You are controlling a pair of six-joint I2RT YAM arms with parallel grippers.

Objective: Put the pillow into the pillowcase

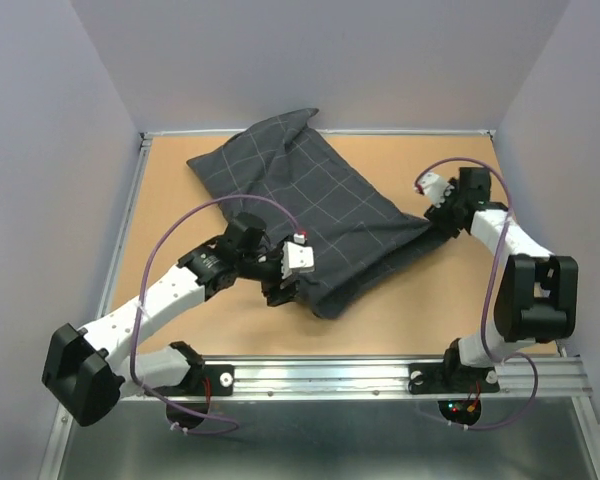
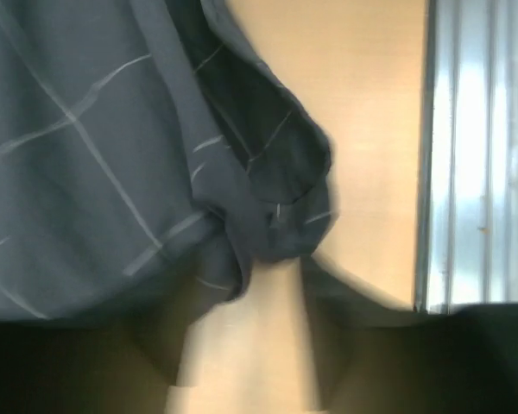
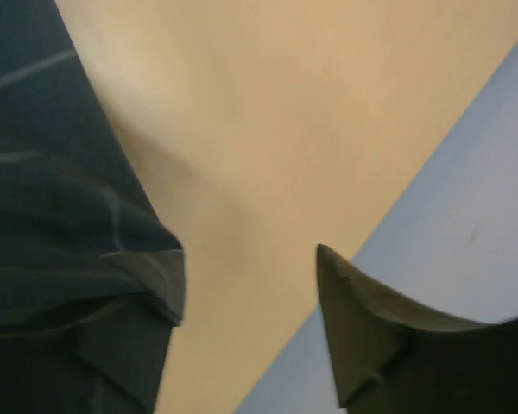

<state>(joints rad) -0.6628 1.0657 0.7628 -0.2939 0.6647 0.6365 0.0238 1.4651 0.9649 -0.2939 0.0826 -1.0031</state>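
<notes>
Looking from above, you see the light brown wooden table (image 1: 430, 300) with the large dark grey pillowcase with thin pale grid lines (image 1: 310, 200) lying diagonally across it, limp and empty. The left gripper (image 1: 285, 288) is at its near corner. The fingers (image 2: 160, 345) stand apart, and a bunched fold of cloth reaches just to their tips. The right gripper (image 1: 430, 220) is at the right-hand corner, also spread wide. Cloth drapes over one finger, while the other finger (image 3: 371, 345) is bare.
</notes>
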